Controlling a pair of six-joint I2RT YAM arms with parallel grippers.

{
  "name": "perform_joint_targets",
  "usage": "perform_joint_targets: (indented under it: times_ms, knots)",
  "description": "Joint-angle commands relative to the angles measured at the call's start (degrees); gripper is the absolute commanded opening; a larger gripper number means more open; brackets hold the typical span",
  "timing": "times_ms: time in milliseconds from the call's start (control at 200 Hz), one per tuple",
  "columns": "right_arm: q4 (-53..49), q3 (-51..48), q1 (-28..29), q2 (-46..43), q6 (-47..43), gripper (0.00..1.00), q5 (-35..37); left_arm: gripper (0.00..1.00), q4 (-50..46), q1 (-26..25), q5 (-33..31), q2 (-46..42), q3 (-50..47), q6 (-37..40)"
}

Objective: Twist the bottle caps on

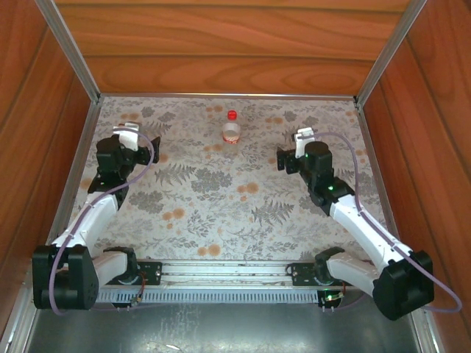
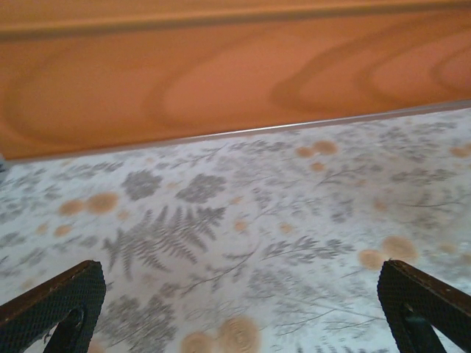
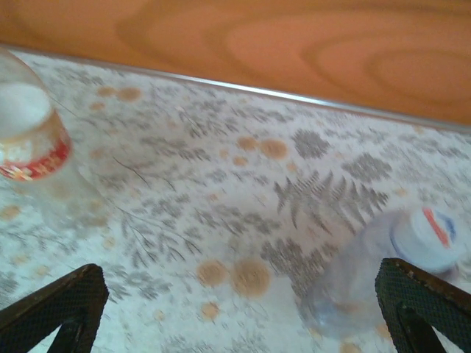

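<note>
Nearest us, left gripper [image 2: 239, 323] and right gripper [image 3: 239, 323] gape; we count one labelled bottle [image 3: 29, 140] at ten o'clock, one plain bottle [image 3: 360, 279] at four, one red cap [image 1: 232, 115].

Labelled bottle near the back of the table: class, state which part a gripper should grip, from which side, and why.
Probably its round body at the label band, approached level from the right. The labelled bottle seems to stand upright, the red cap sits on top of it, and the open right gripper is the nearer one.
</note>
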Motion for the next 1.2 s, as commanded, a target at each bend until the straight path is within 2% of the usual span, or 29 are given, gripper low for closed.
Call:
perform_joint_targets:
  times_ms: [0, 220, 390, 535, 740, 1059, 1194]
  knots:
    - [6.3, -3.9, -2.1, -1.2, 0.9, 1.0, 3.7, 1.0, -1.1, 0.6, -7.5, 0.3, -1.4, 0.7]
    - [15.4, -11.3, -4.1, -0.2, 0.9, 1.0, 2.7, 1.0, 0.4, 2.3, -16.3, 4.6, -3.6, 1.7]
    - [24.7, -15.5, -7.9, 2.7, -0.5, 1.0, 0.4, 1.0, 12.6, 4.0, -16.6, 7.7, -9.7, 1.0]
    - [31.9, -18.3, -9.8, 5.1, -1.2, 1.0, -1.0, 1.0, 15.2, 4.4, -18.0, 9.4, -10.9, 2.2]
    - [39.4, -21.1, -12.1, 9.0, -2.2, 1.0, -1.8, 1.0, 17.9, 6.5, -16.7, 11.2, -12.2, 0.2]
    - [42.7, -22.5, -14.0, 12.3, -2.4, 1.0, -2.5, 1.0, 21.0, 6.9, -12.0, 12.1, -14.0, 1.7]
    - [44.4, -22.0, -16.2, 14.1, -2.6, 1.0, -4.9, 1.0, 22.1, 6.9, -9.7, 11.3, -14.9, -1.4]
